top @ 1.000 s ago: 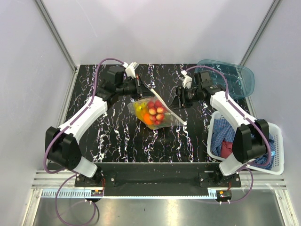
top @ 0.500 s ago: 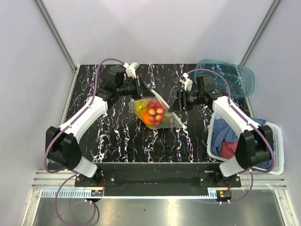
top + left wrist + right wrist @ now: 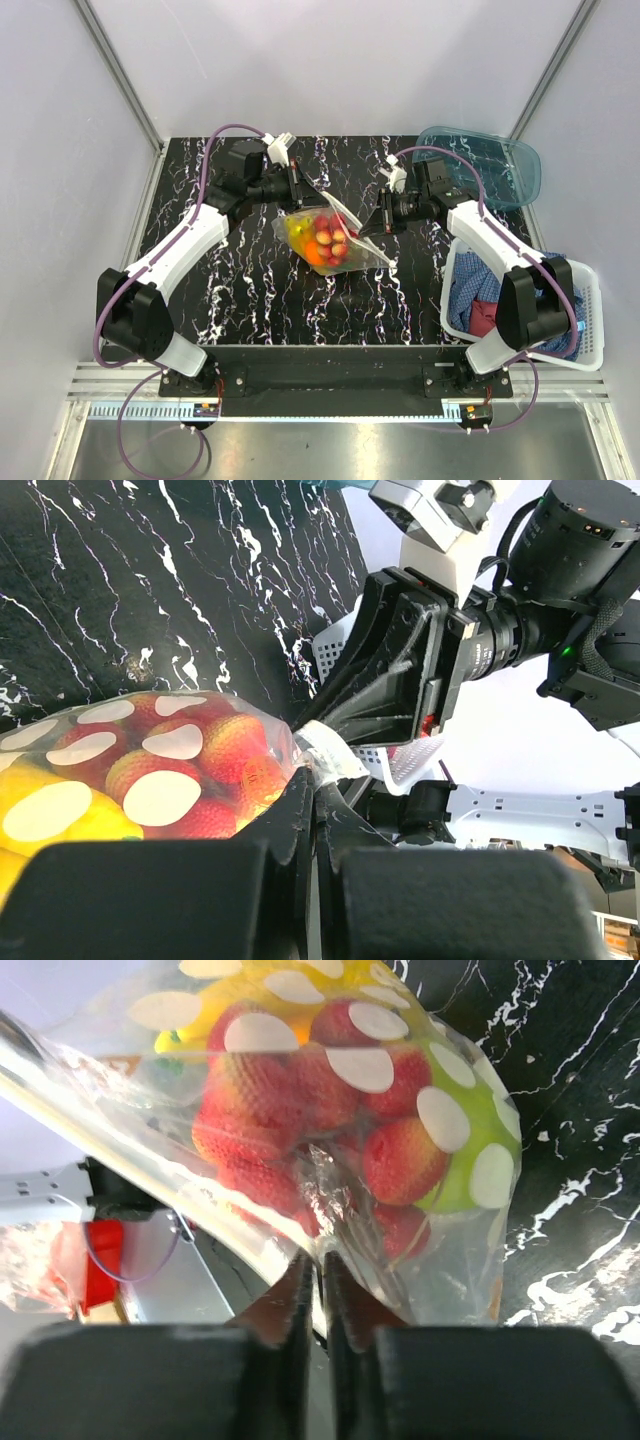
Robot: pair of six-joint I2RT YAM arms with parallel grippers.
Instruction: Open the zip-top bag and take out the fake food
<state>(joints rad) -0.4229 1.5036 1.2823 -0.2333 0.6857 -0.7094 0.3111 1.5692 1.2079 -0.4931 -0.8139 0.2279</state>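
Right gripper [image 3: 320, 1270] closed onto the zip-top bag [image 3: 368, 256]; left gripper [image 3: 312, 792] pinches its hidden edge.

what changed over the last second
The right gripper moved left to the bag and closed on the plastic near its edge. The left gripper stayed shut on the bag's far corner. The bag, with the fruit inside, kept its place between the arms.
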